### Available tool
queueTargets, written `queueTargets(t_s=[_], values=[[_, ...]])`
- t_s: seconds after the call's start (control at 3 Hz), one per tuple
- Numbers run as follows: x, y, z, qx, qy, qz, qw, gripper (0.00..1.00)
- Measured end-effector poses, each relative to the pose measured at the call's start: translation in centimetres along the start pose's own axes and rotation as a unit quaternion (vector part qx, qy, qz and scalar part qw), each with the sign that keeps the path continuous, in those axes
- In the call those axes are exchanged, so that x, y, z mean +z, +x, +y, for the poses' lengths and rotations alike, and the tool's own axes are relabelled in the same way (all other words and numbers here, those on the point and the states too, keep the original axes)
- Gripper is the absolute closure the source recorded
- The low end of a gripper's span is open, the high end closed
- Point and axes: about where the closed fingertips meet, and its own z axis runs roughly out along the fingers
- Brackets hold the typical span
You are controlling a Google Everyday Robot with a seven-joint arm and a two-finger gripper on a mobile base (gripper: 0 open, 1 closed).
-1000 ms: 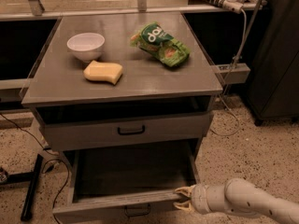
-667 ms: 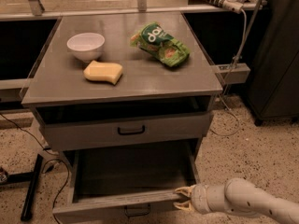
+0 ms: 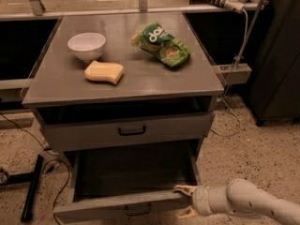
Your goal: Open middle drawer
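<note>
The middle drawer (image 3: pixel 123 205) is pulled far out at the bottom of the grey cabinet. Its deep grey tray (image 3: pixel 133 170) looks empty and its small black bar handle (image 3: pixel 138 212) faces the front. My gripper (image 3: pixel 186 201) is at the right end of the drawer's front panel, on a white arm coming in from the lower right. Its fingers (image 3: pixel 183 189) are spread apart, one at the panel's top edge and one below it. The drawer above (image 3: pixel 129 131), with its own black handle, is pushed in.
On the cabinet top (image 3: pixel 56 86) stand a white bowl (image 3: pixel 86 46), a yellow sponge (image 3: pixel 104 72) and a green chip bag (image 3: pixel 161 45). A black stand leg (image 3: pixel 32 186) and cables lie on the floor at the left. A dark cabinet (image 3: pixel 276 55) stands at the right.
</note>
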Motion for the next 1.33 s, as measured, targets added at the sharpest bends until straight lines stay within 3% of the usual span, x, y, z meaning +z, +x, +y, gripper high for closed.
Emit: queueTargets(t_s=[0.33,0.67,1.0,1.33], values=[[0.2,0.4,1.6,0.006,-0.015,-0.015,0.9998,0.61],[-0.2,0.1,1.5,0.006,-0.015,-0.015,0.9998,0.84],[-0.7,-0.4,1.2,0.006,-0.015,-0.015,0.9998,1.0],[-1.0,-0.6,1.6,0.007,-0.018,-0.017,0.9997,1.0]])
